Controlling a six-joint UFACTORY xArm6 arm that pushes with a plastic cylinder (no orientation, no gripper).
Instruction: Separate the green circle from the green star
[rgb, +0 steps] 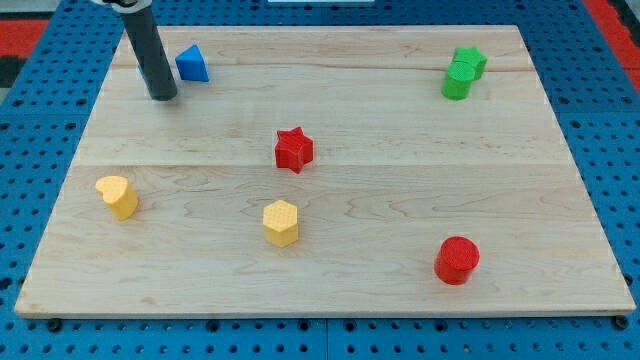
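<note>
The wooden board fills most of my view, lying on a blue perforated base that shows round its edges. Nothing here works as a container; every block sits loose on the open board.

My rod comes down at the view's top left, and my tip rests on the board just beside the blue triangular block, to its left and slightly lower in the view. I have no pincer on this arm, only the plain rod, so there is nothing released or clenched, and the tip grasps nothing.

The two task blocks are far across the board at the view's top right: the green star and the green circle touch each other, the circle on the star's lower left. They are well apart from my tip.

The red cylinder stands near the view's bottom right. The red star sits around the middle. The yellow hexagonal block lies below it, and the yellow heart-shaped block is at the left.
</note>
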